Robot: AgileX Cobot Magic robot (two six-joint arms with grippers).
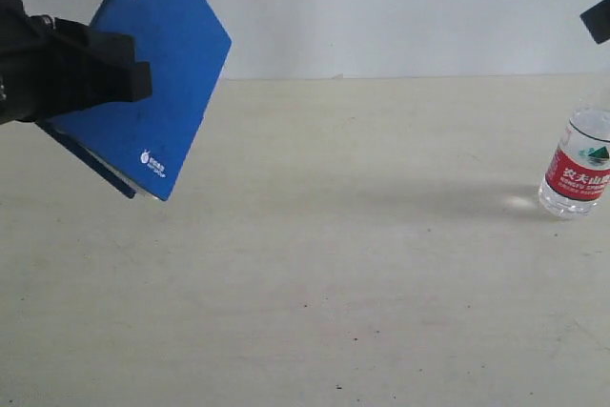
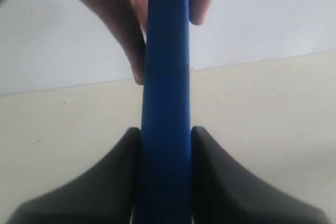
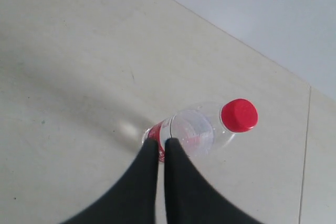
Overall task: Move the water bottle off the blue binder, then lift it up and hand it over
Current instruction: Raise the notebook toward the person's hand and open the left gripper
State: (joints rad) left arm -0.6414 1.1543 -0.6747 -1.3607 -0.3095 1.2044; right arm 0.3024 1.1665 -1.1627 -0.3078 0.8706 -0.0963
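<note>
Clamping the blue binder [image 1: 157, 83], the left tool [image 2: 165, 148] has its two black fingers [image 2: 118, 177] pressed on either face, pinching it. The binder is up in the air, clear of the table [image 1: 334, 264], at the far left of the exterior view. It is tilted, with the white logo [image 1: 152, 164] corner lowest. A person's hand [image 2: 123, 9] grips the binder's upper end, fingers on both sides.

The water bottle [image 1: 581, 154] stands upright on the table at the far right edge of the exterior view, well apart from the binder. Its red label [image 1: 572, 183] faces the camera and the red cap [image 3: 239, 115] is on.

The right tool [image 3: 161, 145] hangs above the bottle with its fingers pressed together, nothing between them. It does not touch the bottle.

The table is pale cream with faint grain, a few dark specks and scuffs. A small bright light patch [image 1: 519, 202] sits just beside the bottle's base. A thin seam [image 3: 304, 156] runs across the surface near the bottle. A plain whitish wall [image 1: 400, 7] stands behind, meeting the table's far edge.
</note>
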